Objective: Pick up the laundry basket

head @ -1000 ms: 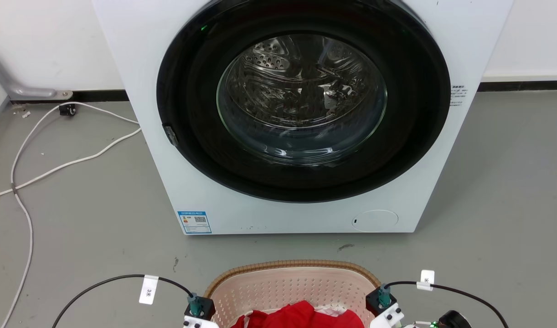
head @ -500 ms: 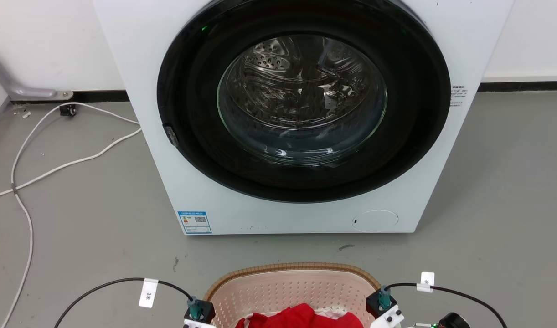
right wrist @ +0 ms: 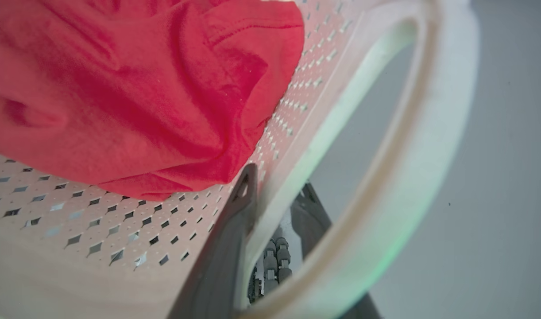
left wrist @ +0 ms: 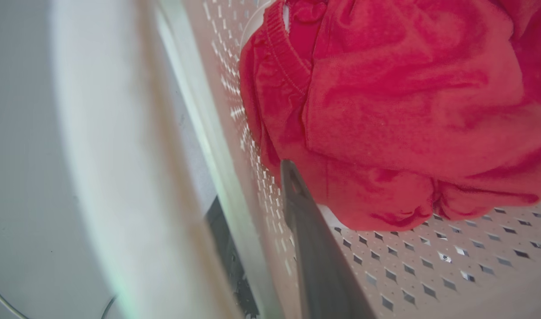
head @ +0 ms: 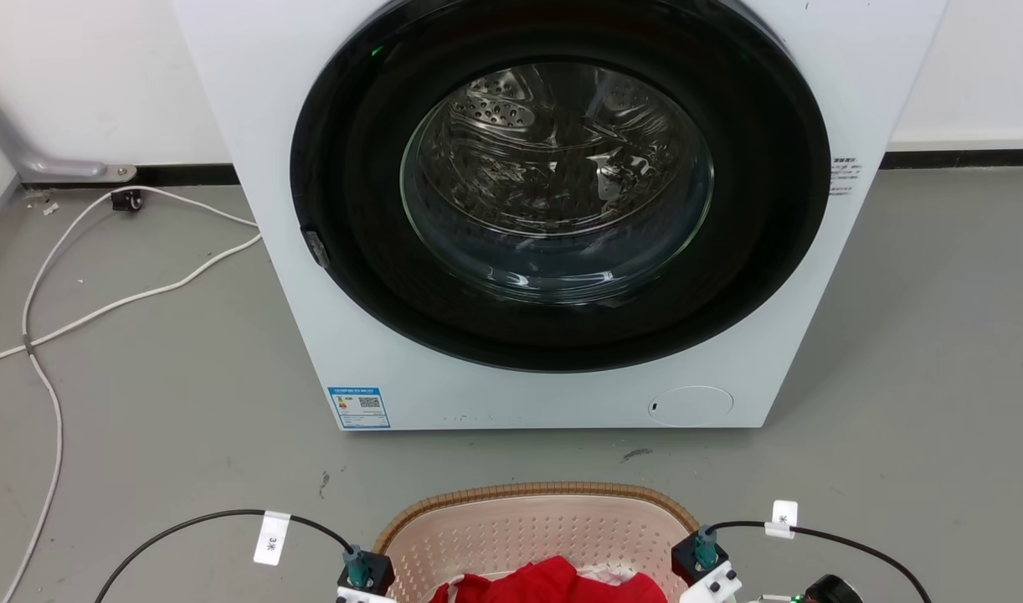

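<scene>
The left tool (left wrist: 253,186) straddles one side wall of the laundry basket (head: 528,523), with one dark finger (left wrist: 314,257) inside against the perforated plastic and the other outside, clamped on the wall between them. The right tool (right wrist: 277,181) grips the opposite wall the same way, its outer finger within the opening of the white handle (right wrist: 421,146). The basket, holding a crumpled red garment (left wrist: 407,110), lies at the head view's bottom edge, near the white washing machine (head: 520,402) but apart from it; whether it touches the grey floor (head: 160,402) I cannot tell.
</scene>
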{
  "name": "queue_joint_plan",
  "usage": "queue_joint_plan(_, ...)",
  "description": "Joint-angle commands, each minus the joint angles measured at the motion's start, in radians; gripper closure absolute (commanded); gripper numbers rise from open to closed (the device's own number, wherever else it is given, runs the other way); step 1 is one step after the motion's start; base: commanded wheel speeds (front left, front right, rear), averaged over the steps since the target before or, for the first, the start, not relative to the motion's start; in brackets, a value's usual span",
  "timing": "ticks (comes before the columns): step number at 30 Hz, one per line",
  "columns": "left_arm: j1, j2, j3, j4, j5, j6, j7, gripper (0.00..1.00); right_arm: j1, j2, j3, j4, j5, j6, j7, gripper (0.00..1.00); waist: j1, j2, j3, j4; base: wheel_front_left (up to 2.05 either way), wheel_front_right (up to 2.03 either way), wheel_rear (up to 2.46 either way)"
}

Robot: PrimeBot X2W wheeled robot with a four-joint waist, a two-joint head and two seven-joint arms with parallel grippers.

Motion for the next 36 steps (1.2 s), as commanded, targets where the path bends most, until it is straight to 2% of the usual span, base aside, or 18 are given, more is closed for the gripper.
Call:
queue_joint_plan(1, -0.013, -0.008, -0.016, -0.005, 0.001, -0.011, -0.01, 1.0, -0.004, 0.017, 0.008, -0.008, 0.001, 0.009, -0.006, 1.0, 0.0, -0.0001, 0.0, 0.0, 0.0, 0.0, 0.0)
queue_joint_plan(36, -0.032, -0.015, -0.114, 0.009, -0.09, -0.011, -0.037, 1.0, -0.009, 0.013, 0.009, -0.007, -0.015, 0.009, -0.002, 1.0, 0.0, -0.0001, 0.006, -0.003, 0.0, 0.0, 0.0)
